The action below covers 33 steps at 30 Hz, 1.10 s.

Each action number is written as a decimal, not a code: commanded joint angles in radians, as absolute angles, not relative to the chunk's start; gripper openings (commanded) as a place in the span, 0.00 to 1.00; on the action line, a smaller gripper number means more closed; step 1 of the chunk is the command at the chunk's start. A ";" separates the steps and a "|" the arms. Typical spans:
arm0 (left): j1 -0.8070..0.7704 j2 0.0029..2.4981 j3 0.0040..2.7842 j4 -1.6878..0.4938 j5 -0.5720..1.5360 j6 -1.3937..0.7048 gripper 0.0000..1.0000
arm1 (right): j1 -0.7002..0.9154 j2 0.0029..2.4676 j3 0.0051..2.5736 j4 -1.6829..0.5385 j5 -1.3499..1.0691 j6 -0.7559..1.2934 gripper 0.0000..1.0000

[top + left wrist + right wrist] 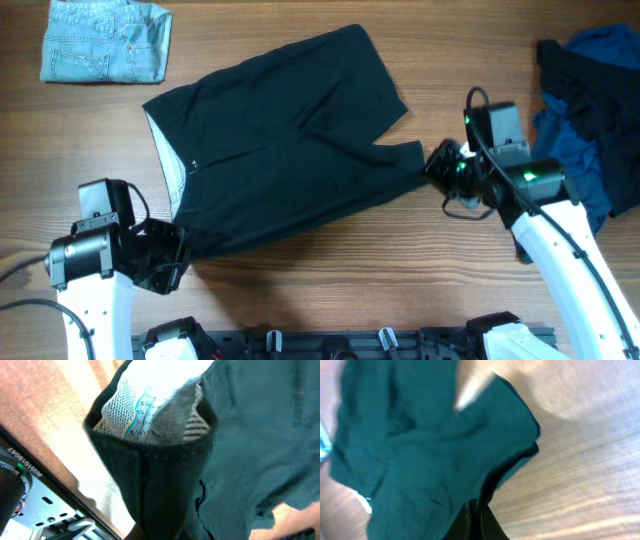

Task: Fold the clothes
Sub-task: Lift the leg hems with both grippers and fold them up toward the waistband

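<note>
Dark green shorts (285,150) lie partly on the wooden table, their front edge lifted by both grippers, waistband with white mesh lining (172,165) at the left. My left gripper (172,250) is shut on the waistband corner at the lower left; the left wrist view shows the lining (150,415) and dark fabric (260,445). My right gripper (440,165) is shut on the hem of the leg at the right; in the right wrist view my fingers (476,520) pinch the fabric edge (420,460).
Folded light-blue jeans shorts (105,40) lie at the top left. A pile of dark and blue clothes (590,100) lies at the right edge. Bare wood shows along the front.
</note>
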State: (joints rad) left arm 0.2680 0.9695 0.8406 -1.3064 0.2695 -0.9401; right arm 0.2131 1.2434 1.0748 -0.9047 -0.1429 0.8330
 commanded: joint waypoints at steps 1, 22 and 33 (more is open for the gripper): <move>0.232 0.957 0.954 -1.311 0.113 -0.927 0.04 | 0.199 1.293 1.198 -0.868 0.005 0.734 0.04; 0.191 1.112 1.044 -1.081 -0.044 -0.926 0.04 | 0.199 1.560 1.337 -0.513 -0.009 0.650 0.04; 0.191 1.252 1.044 -0.810 -0.047 -0.922 0.04 | 0.199 1.657 1.337 -0.283 -0.062 0.631 0.04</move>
